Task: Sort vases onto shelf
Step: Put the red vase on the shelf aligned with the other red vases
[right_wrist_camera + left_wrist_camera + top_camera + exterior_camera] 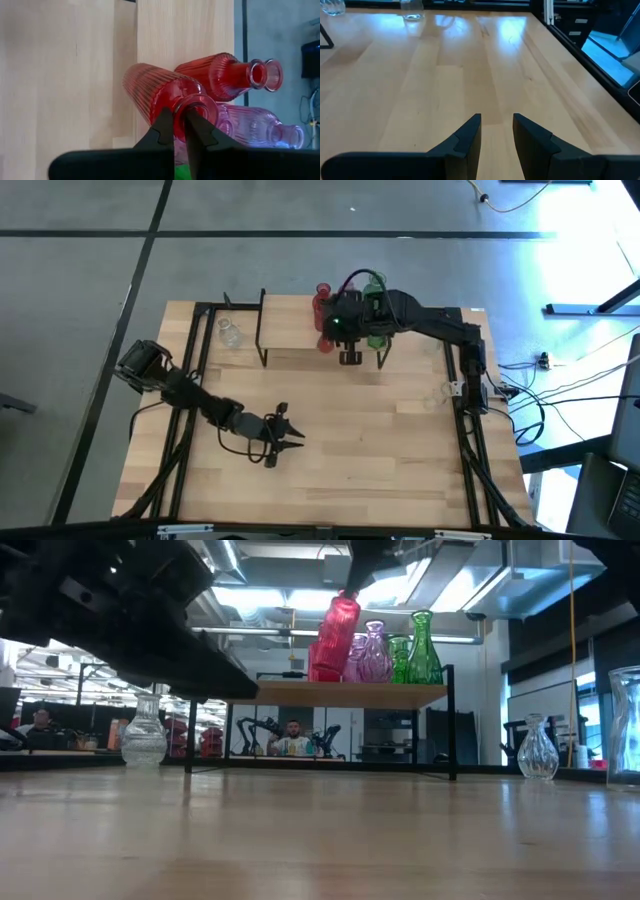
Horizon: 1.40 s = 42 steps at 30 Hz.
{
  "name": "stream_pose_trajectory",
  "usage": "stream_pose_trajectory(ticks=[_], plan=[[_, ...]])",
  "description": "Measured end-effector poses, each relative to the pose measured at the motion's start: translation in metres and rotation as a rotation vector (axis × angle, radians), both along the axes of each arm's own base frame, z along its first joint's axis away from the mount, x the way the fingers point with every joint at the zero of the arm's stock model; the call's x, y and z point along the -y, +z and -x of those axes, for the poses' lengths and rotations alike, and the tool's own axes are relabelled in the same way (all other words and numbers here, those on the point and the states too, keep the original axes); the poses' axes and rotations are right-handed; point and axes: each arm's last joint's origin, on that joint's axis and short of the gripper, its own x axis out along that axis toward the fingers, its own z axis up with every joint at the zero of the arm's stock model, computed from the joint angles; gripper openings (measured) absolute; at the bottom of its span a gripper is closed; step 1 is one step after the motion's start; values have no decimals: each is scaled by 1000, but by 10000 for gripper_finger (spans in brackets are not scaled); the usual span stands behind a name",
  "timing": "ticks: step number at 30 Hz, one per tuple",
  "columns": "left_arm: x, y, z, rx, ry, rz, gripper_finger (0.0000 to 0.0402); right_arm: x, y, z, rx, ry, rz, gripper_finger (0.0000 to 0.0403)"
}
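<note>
While the left end effector point(290, 432) is hovering low at the lower left of the worktop point(400, 450) with fingers point(466, 141) slightly spread and holding nothing, the right end effector point(179, 131) is pinching the rim of a tilted red vase point(160, 92) over the shelf point(345, 693) at upper centre, beside other red, pink and green vases. Clear vases point(144, 734) are standing on the worktop.
</note>
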Motion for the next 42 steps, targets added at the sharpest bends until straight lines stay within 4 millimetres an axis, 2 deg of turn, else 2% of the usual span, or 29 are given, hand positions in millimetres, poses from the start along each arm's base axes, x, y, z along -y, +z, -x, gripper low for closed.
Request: stream_pose_trajectory(ticks=[13, 30, 42], plan=[[-5, -1, -2, -14, -9, 8, 105, 22, -3, 2, 2, -48, -11, 5], [-5, -2, -2, -23, -8, 4, 105, 27, -11, -6, -7, -59, -13, 7], [-5, -2, -2, -24, -7, 4, 105, 31, -12, -11, 22, -77, 16, 100]])
